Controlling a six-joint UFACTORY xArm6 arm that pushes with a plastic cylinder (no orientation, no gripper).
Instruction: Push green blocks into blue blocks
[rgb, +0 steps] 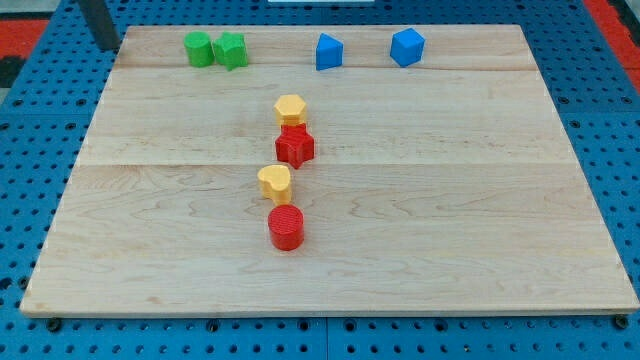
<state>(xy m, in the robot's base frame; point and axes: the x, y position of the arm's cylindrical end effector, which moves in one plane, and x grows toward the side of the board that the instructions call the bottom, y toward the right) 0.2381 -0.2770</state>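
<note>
Eight small coloured blocks sit on the pale wooden worktop (480, 240), which rests on a blue pegboard (20, 200). At the view's top left, a dark rod (100, 22) comes down from the upper edge; its lower end, my tip (108, 46), hangs just off the worktop's far left corner, to the left of the green pair and apart from them. No claw is fitted to the arm, so nothing is held.

Next along the top edge, a green cylinder-like block (198, 48) and a green blocky piece (231, 50) stand side by side, touching or nearly so. Further to the view's right, a blue block with a slanted top (328, 52) and a blue faceted block (407, 46) stand near each other, well apart from the greens.

Down the middle runs a loose column: a yellow hexagonal block (290, 108) touching a red star-shaped block (294, 145) below it, then a yellow rounded block (275, 183), then a red cylinder (286, 227).
</note>
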